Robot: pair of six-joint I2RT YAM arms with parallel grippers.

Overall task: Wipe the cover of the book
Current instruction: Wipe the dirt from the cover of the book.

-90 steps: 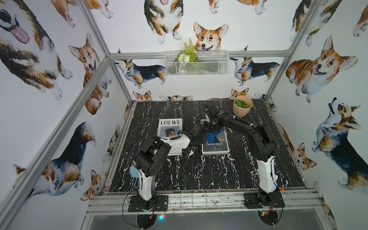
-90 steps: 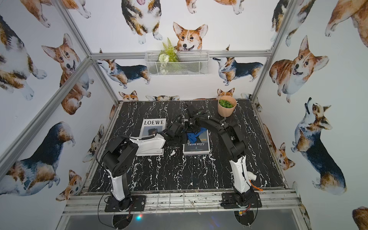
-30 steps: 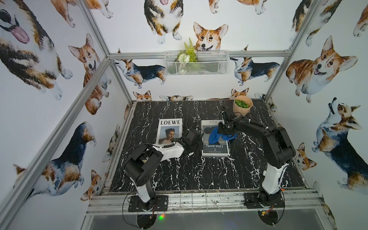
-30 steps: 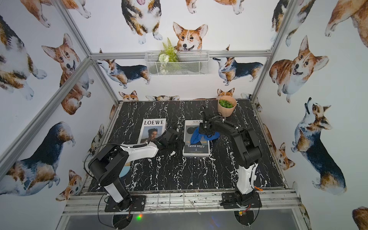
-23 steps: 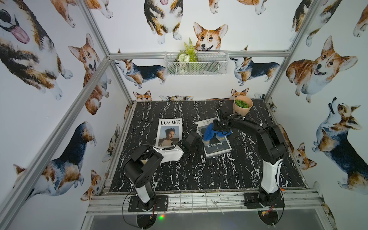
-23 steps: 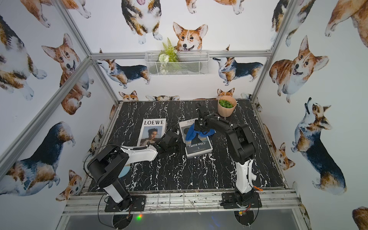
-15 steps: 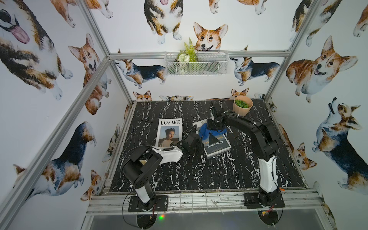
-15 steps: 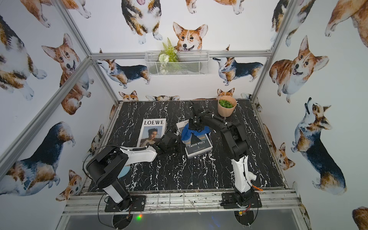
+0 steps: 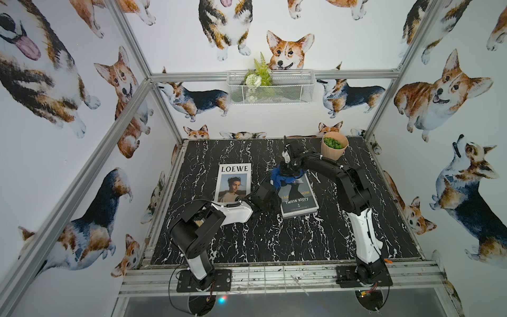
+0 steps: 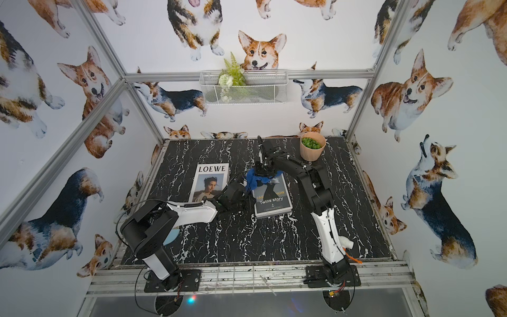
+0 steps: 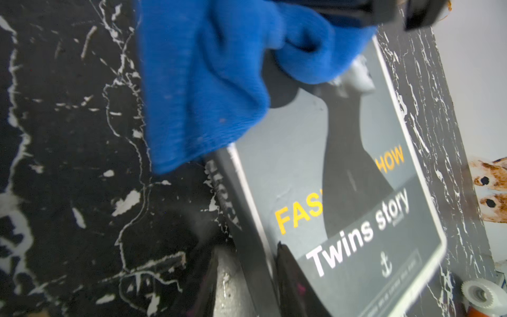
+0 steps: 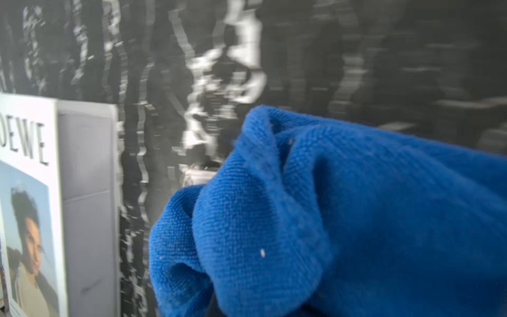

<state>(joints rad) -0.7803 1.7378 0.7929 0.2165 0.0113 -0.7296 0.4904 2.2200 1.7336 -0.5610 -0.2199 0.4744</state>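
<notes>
The black marbled table (image 9: pixel 274 241) carries the book (image 9: pixel 299 197) near its middle. It lies flat and slightly askew, just right of the LOEWE magazine (image 9: pixel 234 181). Its grey, white-bordered cover shows a dark silhouetted figure, yellow lettering, "Twins story" in white and a small anchor.

A white wire basket (image 9: pixel 288 90) on the back wall holds a fern (image 9: pixel 260 74). The tan pot (image 9: pixel 333 153) at the table's far right holds green leaves (image 9: pixel 332 142).

A blue cloth (image 9: pixel 278 178) drapes over the book's far-left corner, clamped in the right gripper (image 9: pixel 287 174). The left gripper (image 9: pixel 277 204) pinches the book's spine edge.
</notes>
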